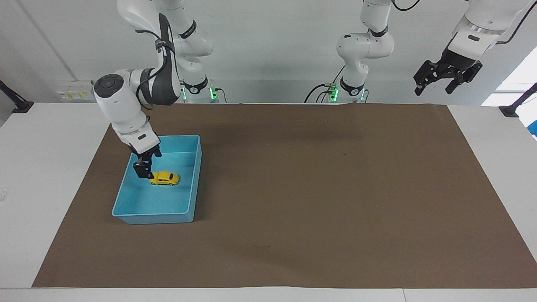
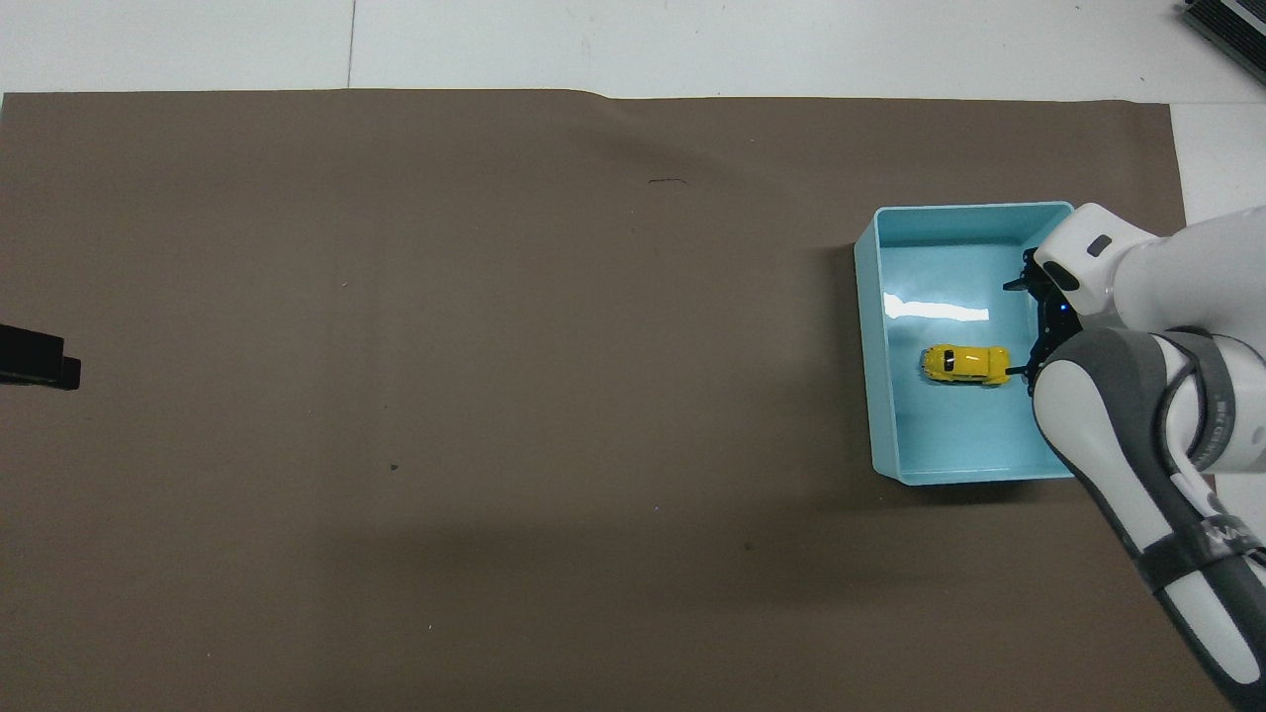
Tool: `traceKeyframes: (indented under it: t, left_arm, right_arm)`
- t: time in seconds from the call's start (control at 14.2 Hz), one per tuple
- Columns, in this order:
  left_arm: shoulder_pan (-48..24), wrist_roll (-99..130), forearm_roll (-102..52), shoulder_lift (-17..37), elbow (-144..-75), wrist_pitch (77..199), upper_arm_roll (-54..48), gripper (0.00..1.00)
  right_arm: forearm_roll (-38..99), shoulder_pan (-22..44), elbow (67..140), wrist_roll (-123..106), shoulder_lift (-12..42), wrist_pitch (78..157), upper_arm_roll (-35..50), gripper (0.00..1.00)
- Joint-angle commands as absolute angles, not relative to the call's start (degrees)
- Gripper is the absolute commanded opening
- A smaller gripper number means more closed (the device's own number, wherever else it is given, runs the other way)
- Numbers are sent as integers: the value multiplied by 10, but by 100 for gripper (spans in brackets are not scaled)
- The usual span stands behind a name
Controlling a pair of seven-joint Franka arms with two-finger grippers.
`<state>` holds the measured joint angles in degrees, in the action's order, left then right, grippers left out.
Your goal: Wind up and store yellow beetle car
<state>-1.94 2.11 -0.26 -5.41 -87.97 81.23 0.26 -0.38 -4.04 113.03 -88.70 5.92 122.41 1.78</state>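
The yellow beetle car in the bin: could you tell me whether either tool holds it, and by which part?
Nothing is held. The yellow beetle car lies free in the bin.

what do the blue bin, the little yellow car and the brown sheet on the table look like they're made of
Light blue bin: probably smooth moulded plastic; a bright glare streak crosses its floor, and its walls are thin and even.
Yellow beetle car: glossy painted body with a small highlight; plastic or die-cast metal, unclear.
Brown sheet: matte, likely paper, showing faint creases and a wavy edge.
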Motion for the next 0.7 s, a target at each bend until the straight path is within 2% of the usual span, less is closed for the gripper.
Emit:
traceKeyframes:
  t: [0.0, 0.28, 0.63]
  left_arm:
    - [-12, 18, -9, -60, -878, 802, 1, 100]
    - [-12, 18, -9, -60, -878, 802, 1, 100]
    - [-12, 18, -9, -60, -878, 802, 1, 100]
  right_arm:
    - [1, -41, 1107, -840, 46, 1190, 22, 100]
    - [0, -41, 1080, -727, 7, 1135, 32, 100]
    - [1, -41, 1050, -600, -6, 1098, 56, 100]
